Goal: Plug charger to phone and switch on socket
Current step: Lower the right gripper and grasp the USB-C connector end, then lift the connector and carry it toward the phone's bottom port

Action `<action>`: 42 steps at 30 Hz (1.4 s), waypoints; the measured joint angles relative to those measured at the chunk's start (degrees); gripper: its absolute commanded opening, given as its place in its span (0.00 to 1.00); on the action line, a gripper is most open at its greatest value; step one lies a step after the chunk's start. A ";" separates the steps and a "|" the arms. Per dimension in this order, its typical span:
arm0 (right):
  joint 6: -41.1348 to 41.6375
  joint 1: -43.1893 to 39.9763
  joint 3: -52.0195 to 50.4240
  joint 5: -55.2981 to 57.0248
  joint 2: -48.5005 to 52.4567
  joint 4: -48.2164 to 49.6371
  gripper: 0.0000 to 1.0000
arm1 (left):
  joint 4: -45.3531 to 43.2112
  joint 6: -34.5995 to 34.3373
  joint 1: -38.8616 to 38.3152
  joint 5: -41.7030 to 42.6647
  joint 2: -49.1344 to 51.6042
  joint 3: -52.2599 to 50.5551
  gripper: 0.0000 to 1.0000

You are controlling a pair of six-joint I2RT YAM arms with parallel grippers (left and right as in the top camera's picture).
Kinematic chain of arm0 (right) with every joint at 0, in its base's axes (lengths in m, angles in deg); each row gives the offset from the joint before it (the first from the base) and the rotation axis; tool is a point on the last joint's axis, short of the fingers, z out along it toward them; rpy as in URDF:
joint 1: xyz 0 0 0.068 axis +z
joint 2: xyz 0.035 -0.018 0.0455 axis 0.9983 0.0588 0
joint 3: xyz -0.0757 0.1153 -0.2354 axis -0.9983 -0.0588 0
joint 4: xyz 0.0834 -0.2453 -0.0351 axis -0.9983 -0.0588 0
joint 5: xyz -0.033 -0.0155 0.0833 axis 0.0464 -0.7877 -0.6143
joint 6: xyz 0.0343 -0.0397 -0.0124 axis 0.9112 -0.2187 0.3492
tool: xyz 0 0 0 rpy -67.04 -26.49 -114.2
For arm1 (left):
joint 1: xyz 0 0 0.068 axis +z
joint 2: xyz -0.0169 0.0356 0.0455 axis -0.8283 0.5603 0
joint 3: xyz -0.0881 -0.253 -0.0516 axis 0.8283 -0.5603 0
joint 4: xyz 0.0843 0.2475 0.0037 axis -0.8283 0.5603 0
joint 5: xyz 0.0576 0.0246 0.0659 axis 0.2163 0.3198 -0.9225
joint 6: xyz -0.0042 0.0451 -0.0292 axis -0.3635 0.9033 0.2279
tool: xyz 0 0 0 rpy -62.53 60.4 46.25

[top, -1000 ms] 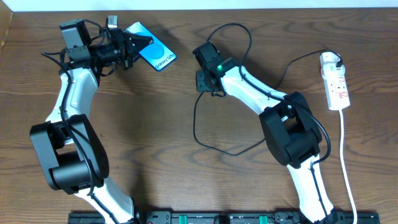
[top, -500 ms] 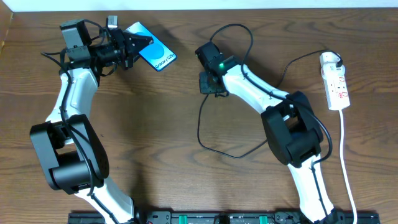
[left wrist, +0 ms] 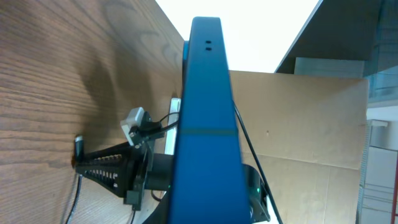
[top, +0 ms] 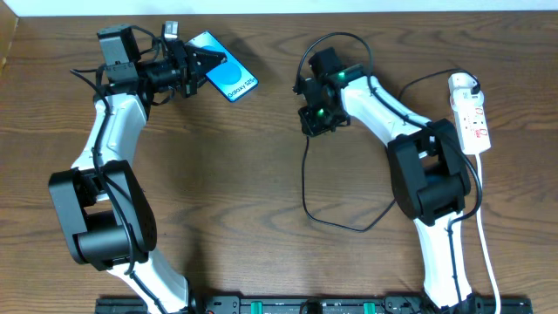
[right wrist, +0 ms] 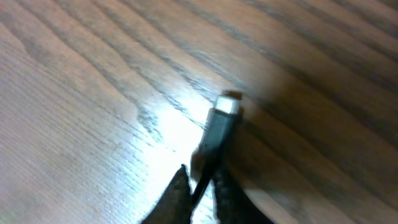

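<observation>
The blue-screened phone [top: 228,78] is held tilted above the table's back left by my left gripper [top: 199,68], which is shut on its left end. The left wrist view shows the phone's blue edge [left wrist: 204,124] running up the frame. My right gripper [top: 316,120] is opening at the charger cable just behind its connector tip [right wrist: 227,106], which hangs a little above the wood. The black cable [top: 344,222] loops down the table and back up towards the white socket strip [top: 469,113] at the far right, where its plug sits at the top end.
The socket's white cord [top: 486,227] runs down the right edge of the table. A cardboard wall [left wrist: 311,124] stands beyond the table in the left wrist view.
My right gripper has carried the cable end right and slightly towards the front, dragging the cable loop with it. My left gripper has shifted the phone a little to the right.
</observation>
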 measured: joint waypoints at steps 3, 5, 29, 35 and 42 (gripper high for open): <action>1.57 -0.28 0.04 -0.59 -0.04 -0.04 0.25 | 0.02 0.00 0.02 0.00 0.00 0.00 0.08; 4.55 -0.20 0.09 -0.39 -0.07 -0.02 0.26 | 0.00 0.00 0.02 0.00 0.00 0.00 0.08; 33.62 2.23 -1.18 5.53 -0.92 1.27 0.21 | 0.00 0.00 0.02 0.02 0.00 0.00 0.08; 34.14 3.80 -1.20 9.33 -1.14 1.29 0.22 | 0.00 0.00 0.02 0.02 0.00 0.00 0.07; 34.56 4.61 -1.31 12.26 -1.20 1.40 0.01 | 0.00 0.00 0.02 0.02 0.00 0.00 0.08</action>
